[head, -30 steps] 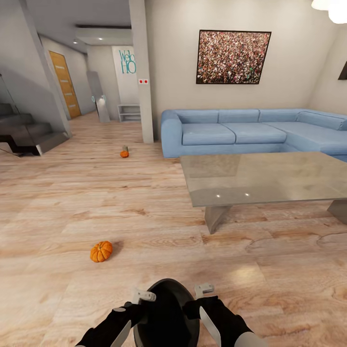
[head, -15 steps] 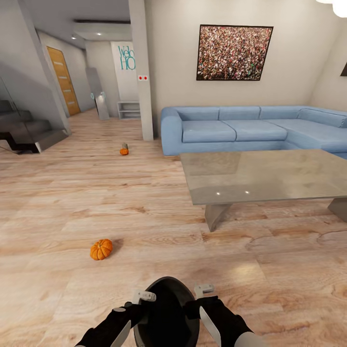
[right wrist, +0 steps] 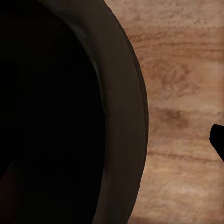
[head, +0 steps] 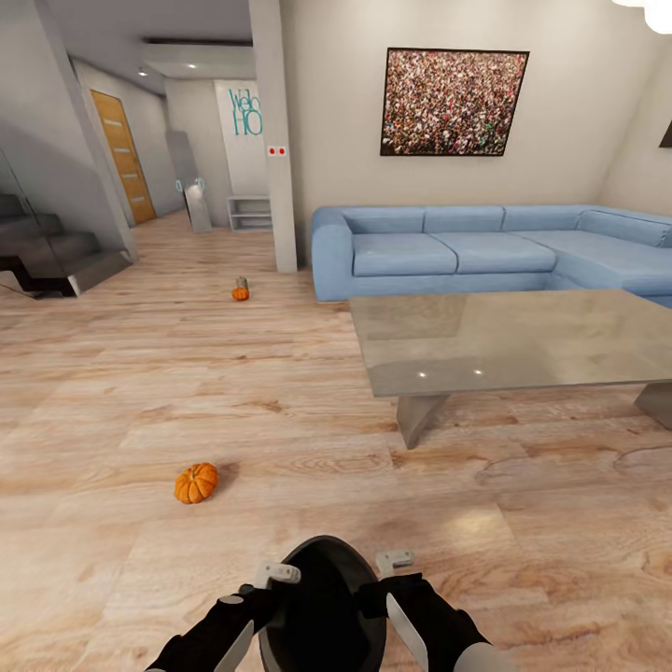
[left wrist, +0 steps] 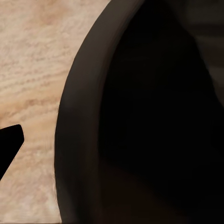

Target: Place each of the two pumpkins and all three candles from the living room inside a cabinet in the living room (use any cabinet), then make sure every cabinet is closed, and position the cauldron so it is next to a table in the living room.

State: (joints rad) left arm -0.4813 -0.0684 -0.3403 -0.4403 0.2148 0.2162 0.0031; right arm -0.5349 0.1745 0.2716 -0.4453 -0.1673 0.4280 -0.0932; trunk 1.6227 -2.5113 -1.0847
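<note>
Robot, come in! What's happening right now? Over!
Both grippers flank the cauldron, grip unclear. Near pumpkin on floor, another farther. Table ahead-right, path clear.

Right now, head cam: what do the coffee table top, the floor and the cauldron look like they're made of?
Coffee table top: grey, smooth and glossy, probably glass or polished stone; it shows light spots and reflections.
Floor: pale wood planks, matte to satin; grain and plank seams visible.
Cauldron: black and dull, likely cast metal, though the render leaves it open; thick rounded rim, no shine.
</note>
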